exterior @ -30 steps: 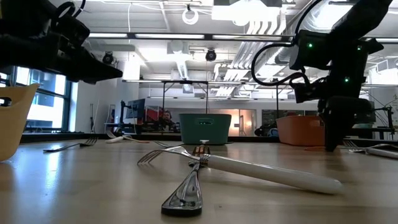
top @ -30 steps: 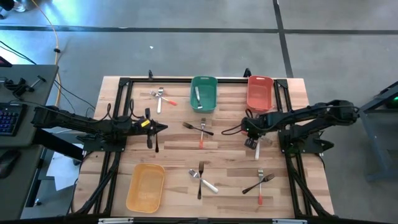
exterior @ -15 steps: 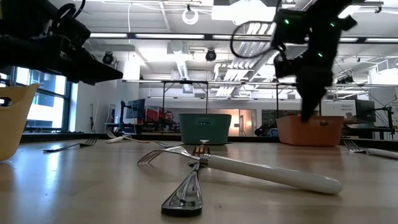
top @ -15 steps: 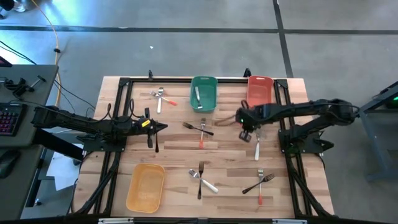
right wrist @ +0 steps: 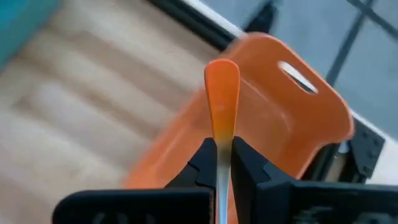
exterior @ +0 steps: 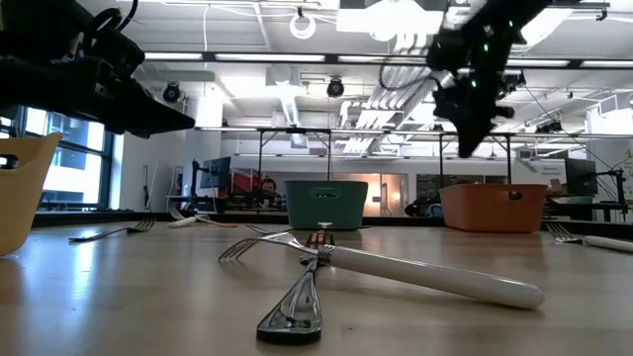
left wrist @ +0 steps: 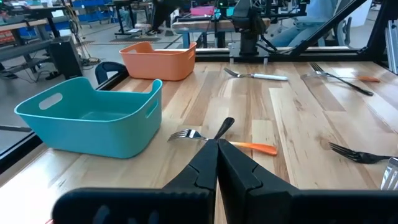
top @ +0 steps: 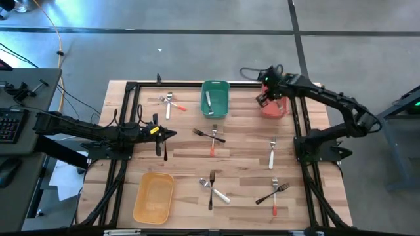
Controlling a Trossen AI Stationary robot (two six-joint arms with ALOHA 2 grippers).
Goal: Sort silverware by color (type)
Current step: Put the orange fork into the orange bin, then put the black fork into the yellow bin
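Right pincer carried red-handled fork over red bin.

Wooden table has three plastic bins on it: green bin top center, red bin upper right, yellow bin lower left. Keyboard sits at the far left edge.

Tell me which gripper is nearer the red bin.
Right. The right gripper hangs at the red bin's edge, holding a red-handled fork; the left gripper waits far across the table.
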